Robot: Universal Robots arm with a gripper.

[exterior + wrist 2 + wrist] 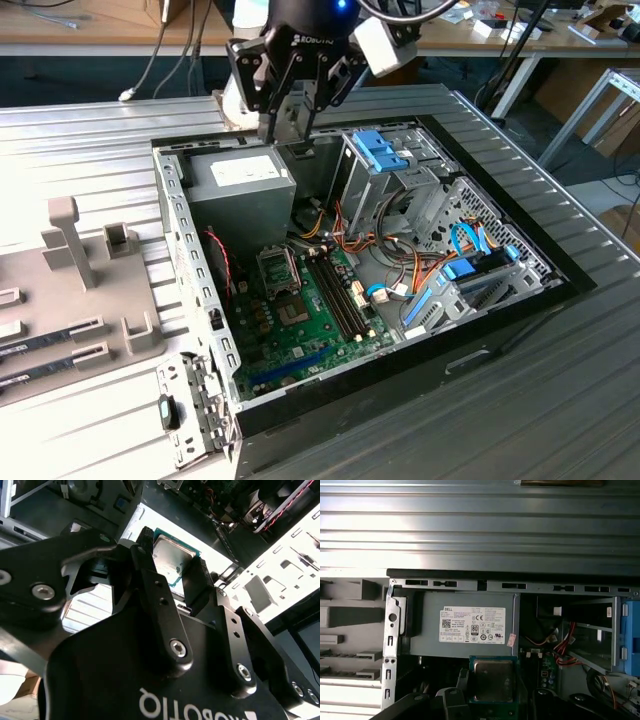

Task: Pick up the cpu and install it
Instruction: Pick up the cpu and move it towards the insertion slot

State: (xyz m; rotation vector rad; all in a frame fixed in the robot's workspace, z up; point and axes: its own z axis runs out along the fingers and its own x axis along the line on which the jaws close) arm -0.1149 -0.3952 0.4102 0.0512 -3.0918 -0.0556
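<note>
- Gripping the cpu (169, 562) by two opposite edges, the claw (173, 551) was clamped on it, with the chip pinched between the black fingers (150, 575).
- The cpu sat at the claw's tips, with the psu (465, 625) just below. The socket (277, 268) lay well below and off to one side of the claw, on the board (315, 315).
- Likely risk: the fingers held only thin edges of a smooth lid, so a jolt could twist or drop the chip.
- A rotated chip could seat askew and bend the socket's contacts.
- Cables (375, 245) below the claw could snag it.
- The cpu was a flat square with a silver-grey metal top and a green rim.
- The psu was a plain grey sheet-metal box.
- The case (185, 250) had punched steel walls.
</note>
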